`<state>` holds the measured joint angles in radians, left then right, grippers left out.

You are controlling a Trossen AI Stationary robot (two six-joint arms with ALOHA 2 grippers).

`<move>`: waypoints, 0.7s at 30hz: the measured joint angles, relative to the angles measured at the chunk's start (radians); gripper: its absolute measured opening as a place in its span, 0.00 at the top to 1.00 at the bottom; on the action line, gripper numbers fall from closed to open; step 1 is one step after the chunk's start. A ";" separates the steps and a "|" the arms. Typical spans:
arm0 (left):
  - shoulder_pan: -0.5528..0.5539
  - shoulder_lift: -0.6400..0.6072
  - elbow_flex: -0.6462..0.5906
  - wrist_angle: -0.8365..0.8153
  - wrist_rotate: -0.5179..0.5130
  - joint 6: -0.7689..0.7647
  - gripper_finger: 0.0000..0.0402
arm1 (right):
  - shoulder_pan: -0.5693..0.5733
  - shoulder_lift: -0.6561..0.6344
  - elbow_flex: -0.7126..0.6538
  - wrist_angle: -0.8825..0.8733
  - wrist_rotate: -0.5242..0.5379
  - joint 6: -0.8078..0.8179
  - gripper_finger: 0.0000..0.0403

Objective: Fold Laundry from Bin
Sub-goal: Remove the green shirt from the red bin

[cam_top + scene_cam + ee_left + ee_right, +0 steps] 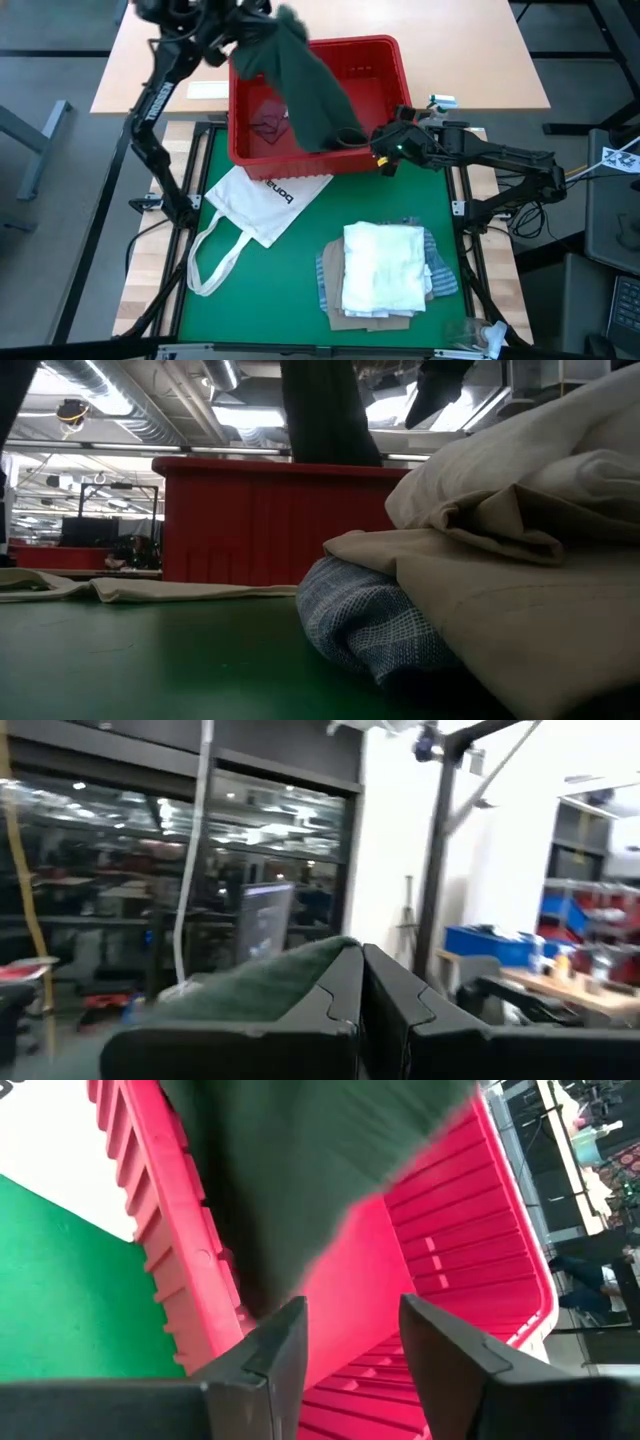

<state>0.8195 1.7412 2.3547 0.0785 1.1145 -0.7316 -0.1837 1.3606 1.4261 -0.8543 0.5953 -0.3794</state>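
The left gripper (262,28), upper left of the overhead frame, is pinched tight on the top of the dark green top (305,85), holding it high over the red bin (385,55). The top hangs long, slanting down to the lower right, its free hem draped on the bin's front rim. There, right of centre, the right gripper (380,152) waits with fingers spread, plainly the nearer hand for catching that hem.
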 joint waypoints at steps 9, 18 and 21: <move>-0.047 -0.105 0.000 -0.008 0.241 -0.181 1.00 | 0.000 0.000 0.000 0.023 0.000 -0.025 0.60; -0.194 -0.114 0.000 -0.027 0.215 -0.176 1.00 | 0.000 0.000 0.015 0.099 -0.002 -0.074 0.60; -0.238 -0.112 0.000 -0.045 0.168 -0.127 1.00 | 0.000 0.000 0.045 0.097 -0.008 -0.074 0.60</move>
<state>0.5811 1.6295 2.3547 0.0337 1.2826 -0.8584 -0.1837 1.3602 1.4713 -0.7570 0.5870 -0.4534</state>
